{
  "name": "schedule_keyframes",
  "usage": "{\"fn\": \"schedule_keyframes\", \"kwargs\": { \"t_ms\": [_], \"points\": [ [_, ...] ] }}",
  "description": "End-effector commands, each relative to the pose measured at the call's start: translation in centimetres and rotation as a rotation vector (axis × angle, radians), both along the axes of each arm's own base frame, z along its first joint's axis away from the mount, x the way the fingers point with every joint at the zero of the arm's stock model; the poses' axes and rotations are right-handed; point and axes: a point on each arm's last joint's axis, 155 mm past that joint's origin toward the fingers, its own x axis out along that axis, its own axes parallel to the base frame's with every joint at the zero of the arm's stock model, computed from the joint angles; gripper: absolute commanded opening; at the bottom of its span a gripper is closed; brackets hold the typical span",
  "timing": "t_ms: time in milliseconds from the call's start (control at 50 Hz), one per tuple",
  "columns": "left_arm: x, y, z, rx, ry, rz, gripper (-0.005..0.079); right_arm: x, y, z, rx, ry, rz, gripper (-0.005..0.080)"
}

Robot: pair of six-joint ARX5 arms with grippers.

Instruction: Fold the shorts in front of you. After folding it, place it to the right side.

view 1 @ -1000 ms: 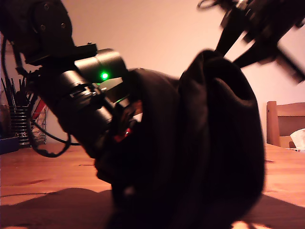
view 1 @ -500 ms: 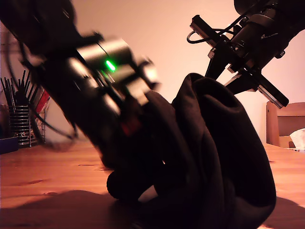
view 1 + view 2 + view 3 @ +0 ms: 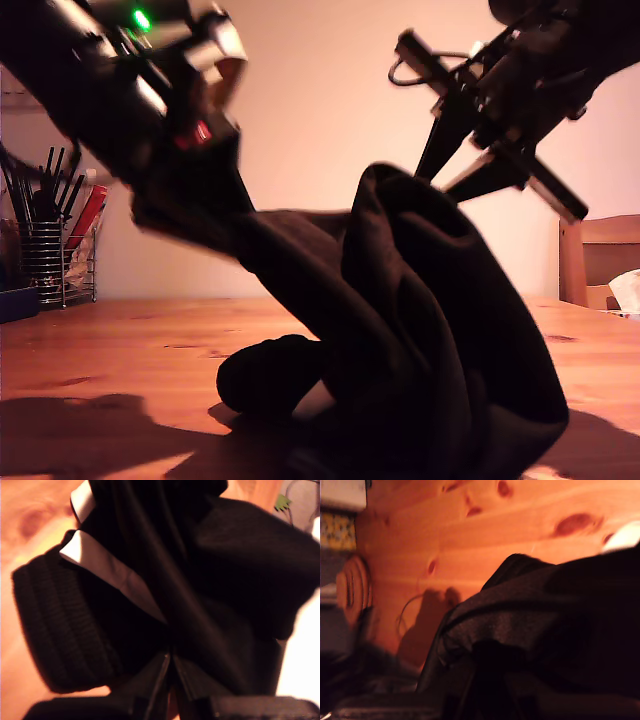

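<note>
Shorts: black shorts (image 3: 440, 330) heaped in a tall, slumped mound on the wooden table (image 3: 100, 350), from the centre to about four o'clock in the exterior view. The upper fabric is pulled up in two places and the bottom rests on the wood.
Waistband: a ribbed band (image 3: 55, 630) curls round in the first wrist view, with a white patch (image 3: 112, 572) just beside it on the inside of the cloth.
My first gripper (image 3: 170, 672): pressed together on a fold of the black fabric, which fans out from the pinch.
My second gripper (image 3: 487, 675): a dark shape under draped cloth. I cannot tell whether its jaws are spread or closed, and bare table planks lie beyond.
Arm at ten o'clock, exterior view: a blurred arm (image 3: 130, 110) slants downward toward the centre, green light lit on top. A sheet of shorts fabric stretches taut from its lower end.
Arm at two o'clock, exterior view: a second arm (image 3: 540, 60) angles down toward the centre. Its two fingers (image 3: 440, 140) slope in together and meet the peak of the mound.
Which arm is which: the wrist views do not settle it.
Surroundings: a wire rack of utensils (image 3: 45, 265) at nine o'clock in the exterior view and a wooden chair back (image 3: 590, 260) at three o'clock.
</note>
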Motion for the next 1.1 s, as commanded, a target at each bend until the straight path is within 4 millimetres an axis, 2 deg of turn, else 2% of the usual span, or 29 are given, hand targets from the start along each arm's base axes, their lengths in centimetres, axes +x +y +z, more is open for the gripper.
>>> {"fn": "schedule_keyframes", "kwargs": {
  "t_ms": [0, 120, 240, 540, 640, 700, 760, 840, 980, 1080],
  "points": [
    [0.2, 0.1, 1.5, -0.028, -0.044, 0.003, -0.0021, 0.4, 0.7, -1.4, -0.01, 0.023, 0.003, -0.0012],
    [0.2, 0.3, 3.0, -0.051, -0.081, 0.007, -0.0021, 1.2, 2.0, -2.7, -0.002, 0.043, -0.029, -0.0012],
    [0.1, 0.5, 3.6, -0.057, -0.096, 0.011, -0.0021, 1.9, 3.3, -4.0, -0.016, 0.032, -0.047, -0.0012],
    [-0.6, 0.9, 2.9, -0.032, -0.051, 0.015, -0.0021, 5.9, 3.7, -6.7, -0.144, -0.164, -0.106, -0.0008],
    [-0.9, 1.1, 2.7, -0.021, -0.034, 0.017, -0.0021, 6.0, 4.0, -7.4, -0.161, -0.183, -0.083, 0.01],
    [-1.0, 1.2, 2.6, -0.017, -0.026, 0.017, -0.0021, 6.1, 4.3, -7.2, -0.143, -0.191, -0.076, 0.0195],
    [-1.2, 1.3, 2.5, -0.012, -0.019, 0.017, -0.0021, 6.1, 5.5, -6.2, -0.092, -0.213, -0.048, 0.0251],
    [-1.3, 1.3, 2.4, -0.009, -0.015, 0.017, -0.0021, 6.3, 7.2, -4.2, -0.004, -0.237, -0.009, 0.0266],
    [-1.3, 1.4, 2.4, -0.009, -0.013, 0.016, -0.0021, 6.9, 8.8, -1.3, 0.053, -0.262, 0.03, 0.027],
    [-1.5, 1.3, 2.5, -0.015, -0.009, 0.011, -0.0021, 6.9, 9.1, -0.6, 0.042, -0.251, 0.059, 0.0308]
  ]
}}
